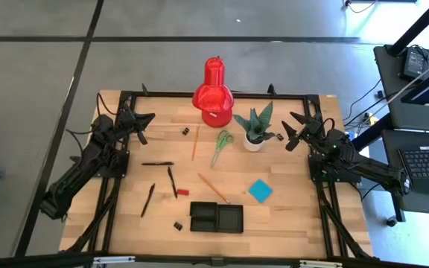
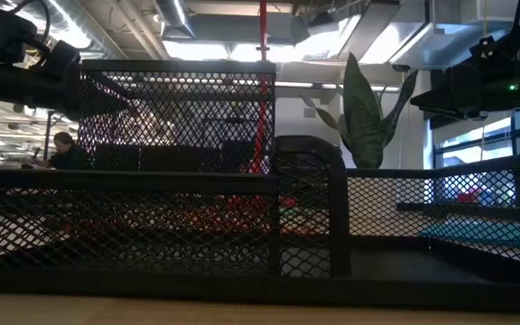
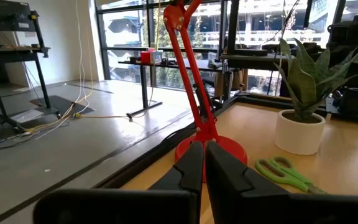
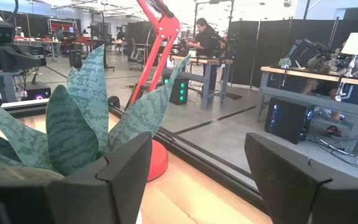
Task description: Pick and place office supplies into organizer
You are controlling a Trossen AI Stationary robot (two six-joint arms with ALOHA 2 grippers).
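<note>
Waiting beside the low black mesh organizer (image 1: 216,217), the thin orange pencil (image 1: 213,188) looks light, stiff, rollable: pinch mid-shaft. Left end effector (image 1: 143,123) closed, right end effector (image 1: 293,130) wide.

The left arm reaches up along the left side, and its tool (image 1: 144,119) has the two fingers (image 3: 194,171) pressed together. The right arm comes from the right side, bent at the elbow; its tool (image 1: 293,130) has the fingers (image 4: 126,168) spread wide apart, holding nothing.
</note>
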